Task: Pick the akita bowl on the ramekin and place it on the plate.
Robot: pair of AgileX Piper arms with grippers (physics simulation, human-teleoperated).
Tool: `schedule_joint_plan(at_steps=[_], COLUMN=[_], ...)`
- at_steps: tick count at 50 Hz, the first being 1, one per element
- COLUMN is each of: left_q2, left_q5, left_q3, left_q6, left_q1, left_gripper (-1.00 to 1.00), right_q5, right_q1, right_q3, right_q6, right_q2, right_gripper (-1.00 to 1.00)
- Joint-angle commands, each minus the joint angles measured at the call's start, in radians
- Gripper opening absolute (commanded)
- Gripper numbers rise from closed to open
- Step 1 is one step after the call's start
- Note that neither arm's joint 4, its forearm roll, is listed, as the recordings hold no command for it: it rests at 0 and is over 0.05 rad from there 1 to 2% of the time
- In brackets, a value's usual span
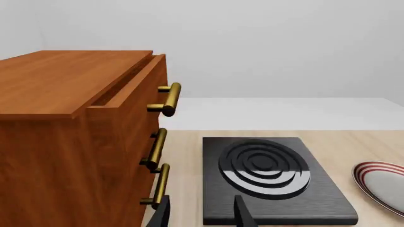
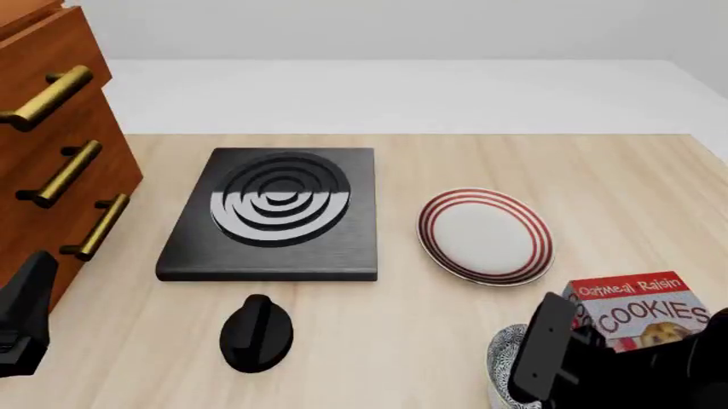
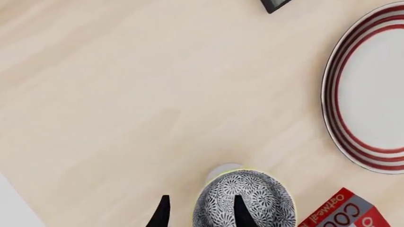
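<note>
bowl (image 3: 245, 201) sits on the ramekin (image 3: 222, 171) at lower right of the front frame, its rim between the right end effector's (image 3: 198, 211) open fingers; plate (image 2: 486, 235) lies above.

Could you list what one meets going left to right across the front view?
Drawers → knob → burner → plate → bowl under the right gripper → cookie box.
</note>
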Motion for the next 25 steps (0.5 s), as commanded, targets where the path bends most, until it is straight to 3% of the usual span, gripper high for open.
schedule_joint_plan(at_steps=[1,13,20,21,25], left_q2=[0.000,0.000,0.000,0.000,0.000], left_q5=[0.000,0.000,0.000,0.000,0.000], left_q3=[0.000,0.000,0.000,0.000,0.000], left_q6=[0.000,0.000,0.000,0.000,0.000], left_q1=[0.000,0.000,0.000,0.000,0.000], left_gripper=[1.00,1.00,1.00,1.00,1.00], right_q5=[-0.030,-0.069,-0.037,-0.032,-0.014], right_q1=[-0.016,-0.002,-0.038,-0.053,-0.073], right_q3=[0.027,0.039,0.026,0.027,0.018], right_q6=[-0.002,0.015,-0.018,-0.044,-0.060], right_q2=[0.014,0.054,0.018,0.006,-0.017], right_gripper=[1.00,1.00,1.00,-1.00,-1.00])
